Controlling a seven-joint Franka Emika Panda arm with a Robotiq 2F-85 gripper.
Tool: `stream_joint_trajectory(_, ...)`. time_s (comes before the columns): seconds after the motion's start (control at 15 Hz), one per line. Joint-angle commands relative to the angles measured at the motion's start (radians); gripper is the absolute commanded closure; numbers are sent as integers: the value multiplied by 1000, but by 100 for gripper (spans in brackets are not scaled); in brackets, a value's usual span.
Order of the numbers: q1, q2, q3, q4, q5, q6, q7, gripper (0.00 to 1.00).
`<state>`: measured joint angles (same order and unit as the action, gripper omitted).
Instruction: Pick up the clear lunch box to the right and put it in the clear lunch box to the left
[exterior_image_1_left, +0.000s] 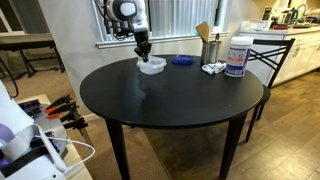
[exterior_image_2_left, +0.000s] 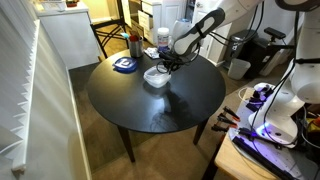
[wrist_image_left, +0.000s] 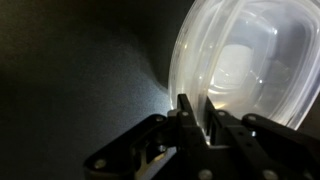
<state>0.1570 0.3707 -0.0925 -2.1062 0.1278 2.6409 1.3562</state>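
A see-through plastic tub (exterior_image_1_left: 152, 66) stands on the far part of the round black table (exterior_image_1_left: 170, 105); it also shows in an exterior view (exterior_image_2_left: 156, 76). Only one tub shape shows in both exterior views. In the wrist view the tub (wrist_image_left: 250, 60) shows doubled rim lines, as of one tub lying inside another, but I cannot tell the bluish one from the whitish one. My gripper (wrist_image_left: 197, 100) is opening at the tub's near rim wall, with a finger on each side. It reaches down onto the tub in both exterior views (exterior_image_1_left: 143, 46) (exterior_image_2_left: 168, 66).
A flat dark-blue lid (exterior_image_1_left: 182, 60) (exterior_image_2_left: 124, 65) lies beside the tub. A metal cup with utensils (exterior_image_1_left: 210, 48), a white canister (exterior_image_1_left: 237, 57) and small white items (exterior_image_1_left: 213, 68) stand by the table edge. A chair (exterior_image_1_left: 275, 50) stands behind.
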Motion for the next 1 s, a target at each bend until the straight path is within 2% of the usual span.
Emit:
stream_joint_trajectory(0.0, 34, -1, -29, -22, -72, 26, 77, 56)
stream_joint_trajectory(0.53, 28, -104, 9, -70, -60, 9, 45, 4)
stream_joint_trajectory(0.67, 24, -129, 20, -72, -60, 11, 42, 0)
stream_joint_trajectory(0.93, 13, -164, 44, -68, -54, 8, 19, 0)
